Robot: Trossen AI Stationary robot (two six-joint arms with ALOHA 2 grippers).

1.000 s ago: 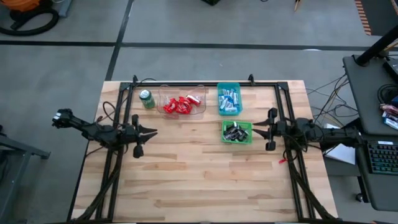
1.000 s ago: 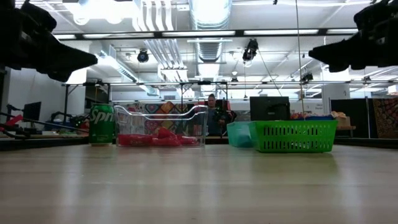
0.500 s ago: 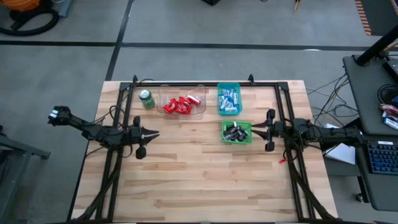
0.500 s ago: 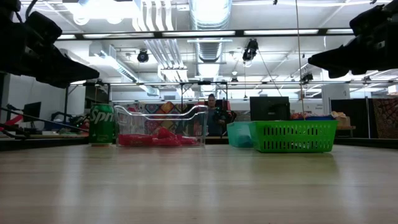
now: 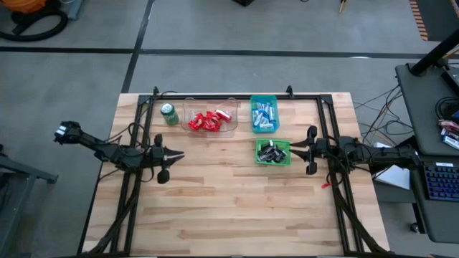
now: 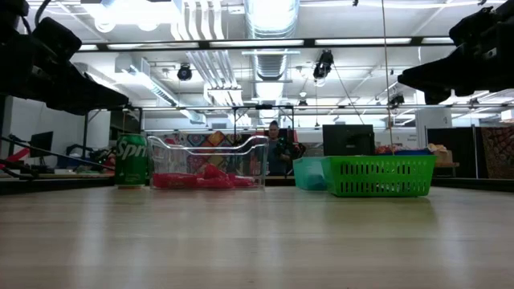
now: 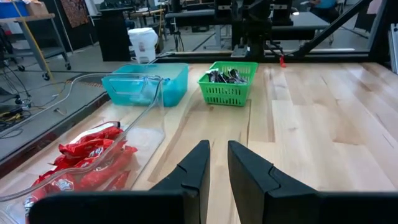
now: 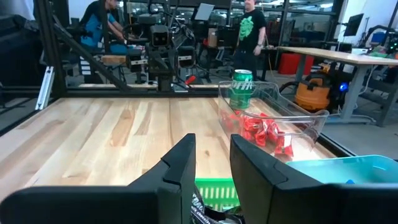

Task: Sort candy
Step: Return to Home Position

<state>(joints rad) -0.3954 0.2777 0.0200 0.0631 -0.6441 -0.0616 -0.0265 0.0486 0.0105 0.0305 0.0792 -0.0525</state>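
Observation:
Red candy [image 5: 206, 121] lies in a clear bin near the far edge. Blue-and-white candy [image 5: 264, 115] fills a teal bin to its right. Dark candy [image 5: 272, 152] sits in a green basket nearer the table's middle. My left gripper [image 5: 177, 153] hovers above bare wood left of centre, pointing right, open by a narrow gap [image 7: 217, 149]. My right gripper [image 5: 292, 149] hovers just right of the green basket, pointing left, open a little [image 8: 212, 146]. Both are raised off the table [image 6: 120, 100] [image 6: 405, 76] and hold nothing.
A green drink can [image 5: 169, 113] stands left of the clear bin [image 6: 209, 160]. A black frame [image 5: 215, 97] runs along the far edge and down both sides. Bare wood [image 5: 229, 208] spreads over the table's near half. People show in the room beyond [image 8: 252, 28].
My left gripper has come down a little over its spot on the left, and my right gripper has dipped slightly. Both have been still for the last half second. No candy or bin has moved.

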